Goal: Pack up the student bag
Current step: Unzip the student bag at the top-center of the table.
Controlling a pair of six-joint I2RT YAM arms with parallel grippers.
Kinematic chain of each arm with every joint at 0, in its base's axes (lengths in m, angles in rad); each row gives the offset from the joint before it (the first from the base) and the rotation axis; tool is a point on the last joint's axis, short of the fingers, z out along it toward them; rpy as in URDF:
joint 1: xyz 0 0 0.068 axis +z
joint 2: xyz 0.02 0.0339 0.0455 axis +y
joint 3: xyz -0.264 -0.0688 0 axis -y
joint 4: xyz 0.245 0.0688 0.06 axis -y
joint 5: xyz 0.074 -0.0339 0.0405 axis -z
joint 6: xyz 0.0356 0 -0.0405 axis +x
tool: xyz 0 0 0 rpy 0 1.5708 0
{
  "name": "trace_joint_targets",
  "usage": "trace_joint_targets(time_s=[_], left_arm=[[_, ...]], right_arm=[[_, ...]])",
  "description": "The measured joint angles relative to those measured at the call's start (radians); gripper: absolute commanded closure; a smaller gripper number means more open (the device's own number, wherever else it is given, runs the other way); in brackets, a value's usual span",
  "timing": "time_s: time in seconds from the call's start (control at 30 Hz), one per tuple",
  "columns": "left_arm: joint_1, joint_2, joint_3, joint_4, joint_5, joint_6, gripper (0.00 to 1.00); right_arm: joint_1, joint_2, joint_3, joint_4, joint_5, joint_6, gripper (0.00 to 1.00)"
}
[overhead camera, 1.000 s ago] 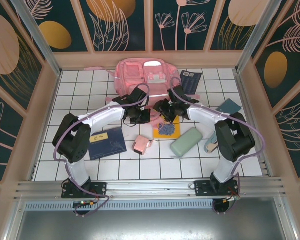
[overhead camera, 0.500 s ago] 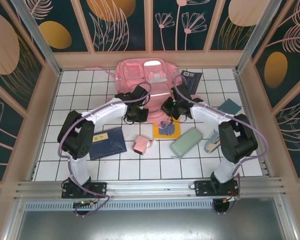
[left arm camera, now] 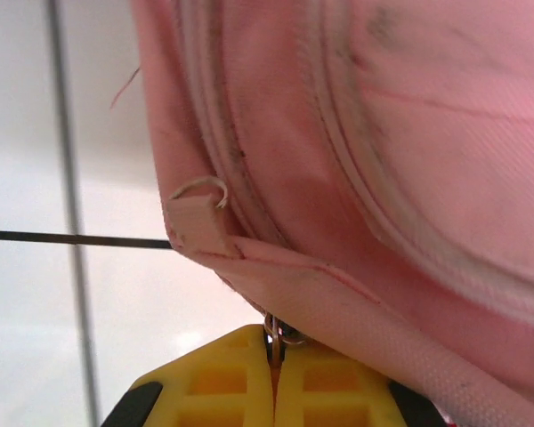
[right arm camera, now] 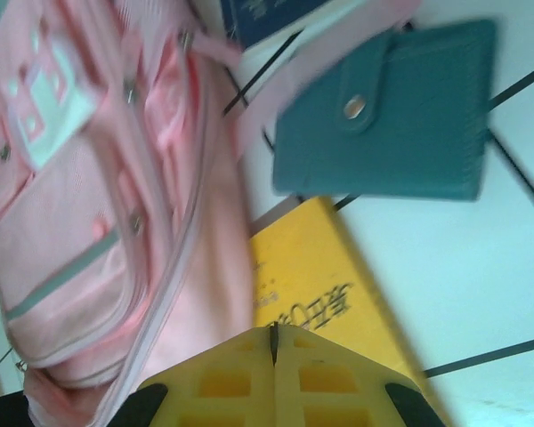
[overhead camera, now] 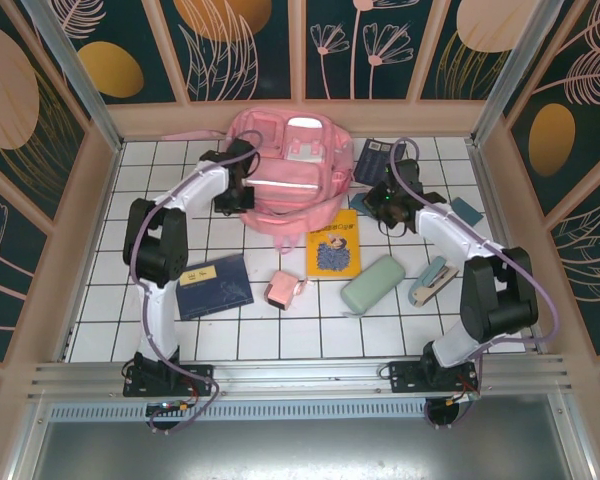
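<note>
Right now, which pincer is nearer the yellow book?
Right. The right pincer sits by the far corner of the yellow book; the left pincer is across the student bag, at its left side.

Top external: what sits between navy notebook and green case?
The small pink pouch, touching neither the navy notebook nor the green case, in the top view.

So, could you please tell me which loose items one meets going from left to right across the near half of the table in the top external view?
dark blue notebook → small pink pouch → yellow book → green pencil case → pale blue stapler
</note>
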Motion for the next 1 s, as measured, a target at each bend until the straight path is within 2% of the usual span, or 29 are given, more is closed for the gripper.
trace_joint_targets(time_s=[0.13,0.23,0.3,0.4,0.57,0.67,0.77,0.83,0.87,0.9,1.0], left_arm=[[0.024,0.043,0.047,-0.059,0.003,0.014,1.00],[0.018,0.026,0.032,-0.047,0.054,0.015,1.00],[0.011,-0.005,-0.005,-0.017,0.089,0.014,1.00],[0.000,-0.062,-0.061,0.026,0.124,0.014,1.00],[-0.060,-0.176,-0.157,0.085,0.178,0.014,1.00],[-0.118,-0.232,-0.210,0.121,0.226,0.002,1.00],[-0.166,-0.268,-0.251,0.151,0.275,-0.014,1.00],[-0.185,-0.285,-0.273,0.162,0.298,-0.025,1.00],[-0.187,-0.291,-0.279,0.164,0.305,-0.028,1.00],[-0.187,-0.299,-0.285,0.168,0.309,-0.031,1.00],[-0.184,-0.316,-0.299,0.176,0.317,-0.035,1.00]], right_arm=[[-0.002,-0.010,-0.001,-0.003,-0.005,-0.026,0.98],[-0.002,-0.010,-0.012,0.024,-0.067,-0.029,0.60],[0.007,0.001,-0.018,0.058,-0.120,-0.021,0.47],[0.048,0.040,-0.018,0.107,-0.178,-0.006,0.41],[0.126,0.128,-0.017,0.135,-0.242,0.037,0.40],[0.131,0.154,-0.017,0.135,-0.252,0.060,0.41],[0.125,0.158,-0.017,0.136,-0.247,0.077,0.52],[0.117,0.163,-0.017,0.134,-0.240,0.082,0.67],[0.114,0.169,-0.013,0.126,-0.237,0.081,0.78],[0.113,0.180,-0.001,0.112,-0.234,0.077,0.97],[0.113,0.226,0.055,0.078,-0.219,0.061,1.00]])
